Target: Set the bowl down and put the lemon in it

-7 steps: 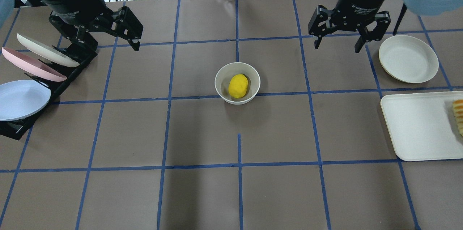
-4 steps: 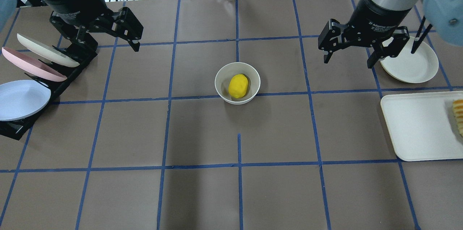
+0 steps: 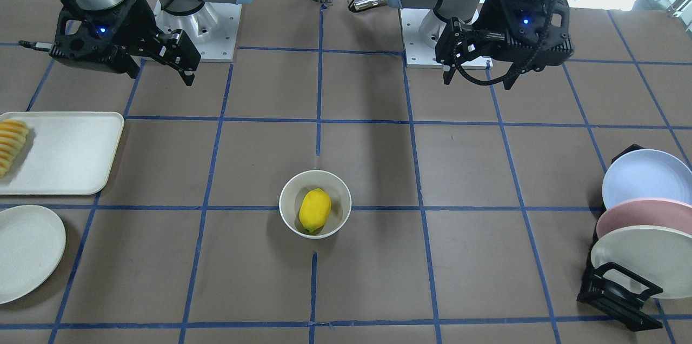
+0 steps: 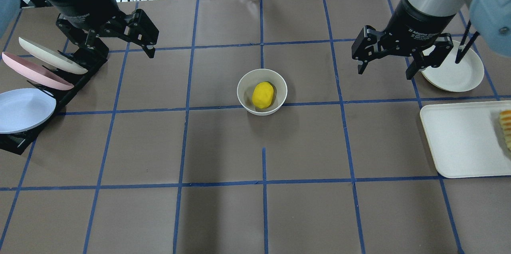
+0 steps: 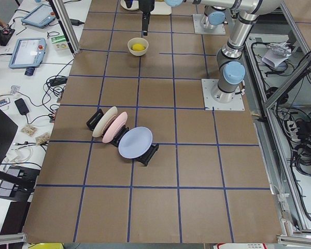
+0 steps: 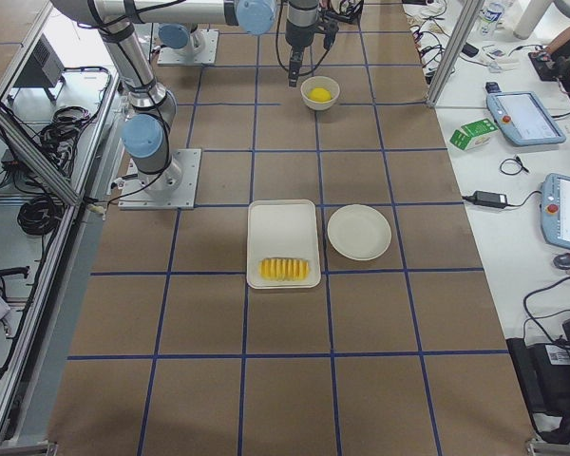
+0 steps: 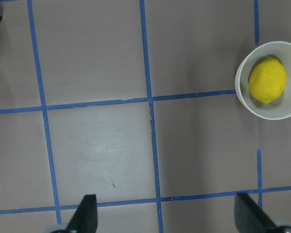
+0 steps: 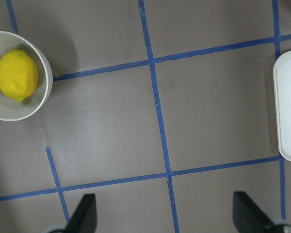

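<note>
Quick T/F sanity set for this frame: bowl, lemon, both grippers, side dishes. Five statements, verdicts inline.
1. The lemon lies inside the bowl. True.
2. The right gripper is shut on the lemon. False: the right gripper's jaws stand open and hold nothing, well away from the bowl, over toward the round plate.
3. The left gripper has open jaws and holds nothing. True.
4. The fruit slices sit on the round plate. False: the fruit slices lie at one end of the rectangular tray, which is beside that plate.
5. The rack holds three plates on edge. True.
</note>
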Controlling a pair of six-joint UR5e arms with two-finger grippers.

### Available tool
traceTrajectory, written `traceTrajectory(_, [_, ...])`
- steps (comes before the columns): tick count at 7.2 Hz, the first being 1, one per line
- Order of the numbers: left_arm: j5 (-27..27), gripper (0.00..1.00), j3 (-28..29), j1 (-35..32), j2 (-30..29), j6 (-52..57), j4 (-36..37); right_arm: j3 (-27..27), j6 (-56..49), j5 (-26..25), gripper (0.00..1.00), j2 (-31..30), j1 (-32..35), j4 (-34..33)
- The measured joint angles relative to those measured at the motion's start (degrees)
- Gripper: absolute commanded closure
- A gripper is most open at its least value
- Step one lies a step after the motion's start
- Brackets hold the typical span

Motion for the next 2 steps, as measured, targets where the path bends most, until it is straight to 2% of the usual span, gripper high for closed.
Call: traceTrajectory(2, [-0.01,0.00,-0.08,0.00,0.04,0.01,0.02,0.00,-0.18,0.03,0.00,-0.35,0.04,-0.17])
